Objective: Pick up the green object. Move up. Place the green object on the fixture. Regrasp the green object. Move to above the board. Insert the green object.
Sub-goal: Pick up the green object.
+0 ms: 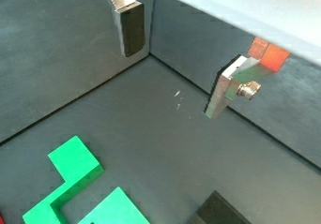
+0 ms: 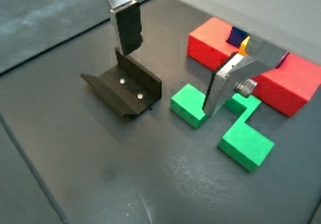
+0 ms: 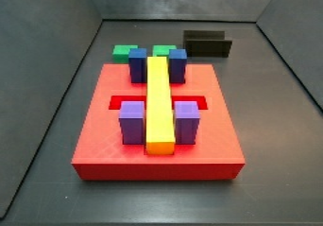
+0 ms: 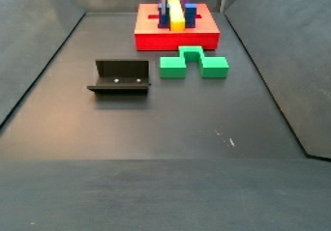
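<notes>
On the dark floor between board [image 4: 179,37] and fixture [image 4: 120,77], the green object [image 4: 195,62] lies flat, untouched. In a side view it sits just off the board's near edge, at roughly 3 o'clock from the fixture and apart from it.

Gripper [image 2: 175,64] hangs above the floor, jaws wide, nothing between the fingers [image 2: 128,26]. Both wrist views show empty air between the silver plates.

Key relation: the green object is not centred under the gripper. In a wrist view one finger plate [image 2: 227,87] stands over the green object's [image 2: 223,121] middle, the other finger over toward the fixture [image 2: 126,89]. In a wrist view the green object [image 1: 82,190] is well off from the gripper's [image 1: 175,64] midline.

Long axis of the green object runs parallel to the board's near edge, 9 to 3 in that side view.

Judgement: pick not yet begun; gripper needs to shift sideways toward the green object, then descend.
</notes>
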